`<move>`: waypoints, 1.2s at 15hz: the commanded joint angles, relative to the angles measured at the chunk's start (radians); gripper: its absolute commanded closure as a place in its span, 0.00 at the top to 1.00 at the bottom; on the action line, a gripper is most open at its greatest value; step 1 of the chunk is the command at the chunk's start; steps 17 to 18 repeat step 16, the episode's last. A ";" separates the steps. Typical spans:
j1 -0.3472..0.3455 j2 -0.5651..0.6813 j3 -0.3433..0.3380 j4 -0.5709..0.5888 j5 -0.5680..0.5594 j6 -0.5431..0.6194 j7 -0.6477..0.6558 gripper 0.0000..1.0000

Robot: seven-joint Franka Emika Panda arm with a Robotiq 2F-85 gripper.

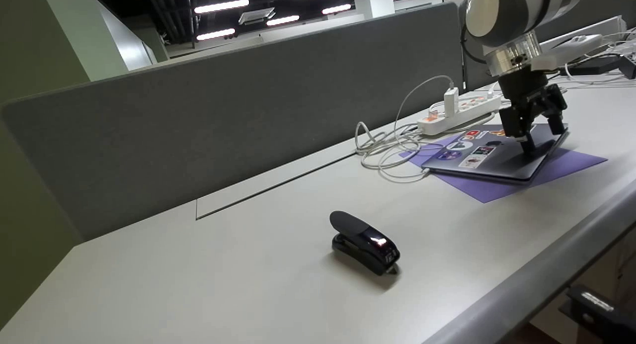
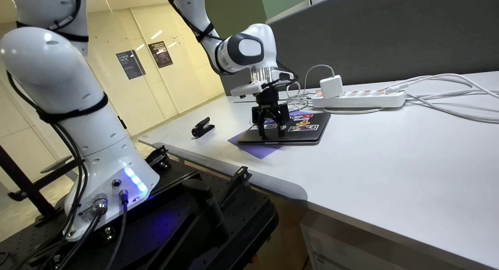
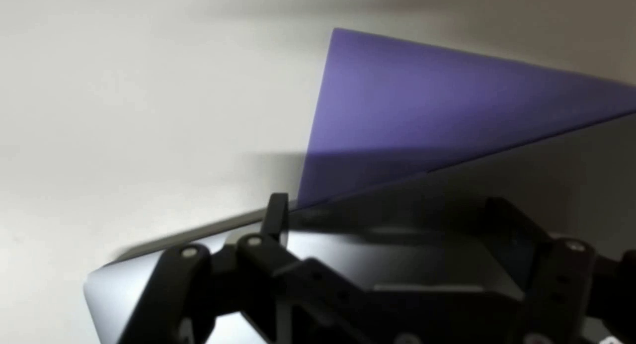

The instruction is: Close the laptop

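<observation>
Laptop: folded down, closing apparently complete. Fingers: spread at its near edge, contact unclear. Remaining: perhaps withdrawal only.

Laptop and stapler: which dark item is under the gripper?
The stickered laptop, lying over the purple sheet, is under the gripper; the black stapler stands apart, off the sheet.
</observation>
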 commanded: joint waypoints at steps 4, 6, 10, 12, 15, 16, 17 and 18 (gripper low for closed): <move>0.039 0.035 -0.048 -0.003 -0.057 0.048 0.115 1.00; 0.035 0.028 -0.043 -0.005 -0.047 0.033 0.116 1.00; 0.006 -0.053 -0.006 -0.027 0.020 -0.032 0.084 1.00; 0.000 -0.108 0.003 -0.045 0.042 -0.043 0.071 1.00; 0.000 -0.220 0.012 -0.079 0.054 -0.056 0.050 1.00; 0.003 -0.258 0.013 -0.089 0.049 -0.066 0.045 1.00; 0.003 -0.258 0.013 -0.089 0.049 -0.066 0.045 1.00; 0.003 -0.258 0.013 -0.089 0.049 -0.066 0.045 1.00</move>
